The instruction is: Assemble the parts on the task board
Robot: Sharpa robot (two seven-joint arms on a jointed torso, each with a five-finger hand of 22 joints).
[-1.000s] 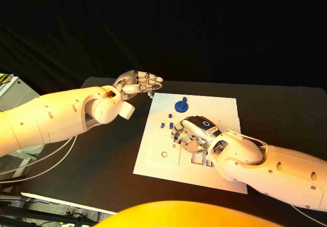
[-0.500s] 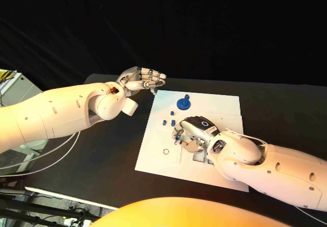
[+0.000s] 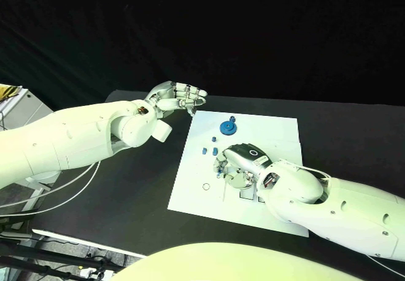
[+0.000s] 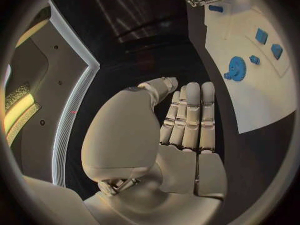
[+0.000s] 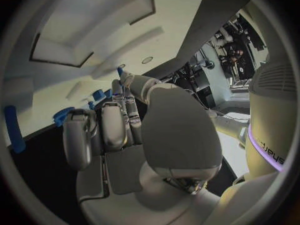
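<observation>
The white task board [image 3: 196, 193] lies mid-table. A round blue gear-like part [image 3: 229, 126] sits near its far edge, and in the left wrist view the gear [image 4: 236, 68] has small blue pieces [image 4: 261, 35] next to it. Small blue pieces [image 3: 204, 150] also lie left of my right hand [image 3: 242, 164], which is bent down over the board's middle. In the right wrist view that hand [image 5: 119, 125] pinches a small blue part [image 5: 119, 71] at its fingertips. My left hand [image 3: 175, 96] hovers off the board's far left corner, fingers curled in, nothing seen in it [image 4: 187, 120].
A small ring mark [image 3: 206, 187] and dark slots [image 3: 244, 198] show on the near half of the board. A long blue piece [image 5: 12, 127] lies at the board's edge in the right wrist view. Bare black table [image 3: 126, 193] surrounds the board.
My left hand has stayed where it was, still curled. My right hand stays low over the board's middle with its fingers no closer together than before.
</observation>
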